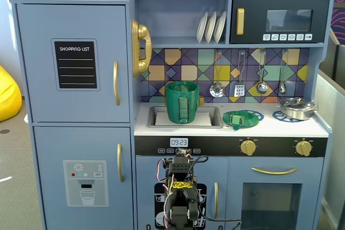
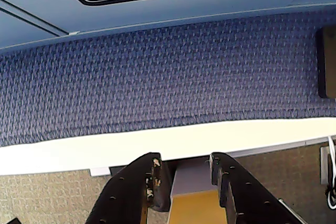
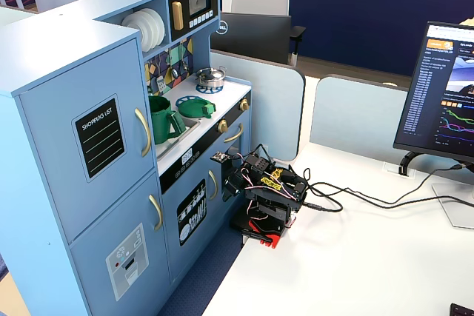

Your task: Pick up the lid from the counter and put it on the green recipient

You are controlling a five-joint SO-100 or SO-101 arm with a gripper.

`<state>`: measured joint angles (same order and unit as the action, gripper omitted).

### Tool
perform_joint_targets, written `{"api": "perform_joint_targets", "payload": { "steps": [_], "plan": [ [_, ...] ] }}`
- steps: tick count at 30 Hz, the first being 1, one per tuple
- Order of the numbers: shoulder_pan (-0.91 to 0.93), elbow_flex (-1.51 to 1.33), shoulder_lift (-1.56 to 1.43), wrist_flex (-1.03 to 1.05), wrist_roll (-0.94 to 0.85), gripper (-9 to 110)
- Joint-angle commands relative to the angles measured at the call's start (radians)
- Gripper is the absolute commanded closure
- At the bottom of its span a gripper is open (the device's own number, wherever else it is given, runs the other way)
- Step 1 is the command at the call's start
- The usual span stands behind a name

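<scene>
Green lid [image 1: 239, 119] lies flat, handle running left-right.

Fixed cams: frontal on kitchen [image 1: 178, 133]; oblique from side; wrist cam looks floorward.

End effector [image 2: 186, 179] fingers apart, empty, above blue carpet [image 2: 173, 72].
</scene>
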<state>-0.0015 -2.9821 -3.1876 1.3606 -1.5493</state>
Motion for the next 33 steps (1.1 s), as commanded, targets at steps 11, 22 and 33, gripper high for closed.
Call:
{"api": "perform_joint_targets", "payload": {
  "steps": [11,22,33],
  "plan": [
    [0.127,-0.003,0.018,0.080,0.035,101],
    [0.488,0.485,0.379,-0.644,-0.172,101],
    [0.663,0.529,0.565,-1.328,-0.164,54]
  ]
}}
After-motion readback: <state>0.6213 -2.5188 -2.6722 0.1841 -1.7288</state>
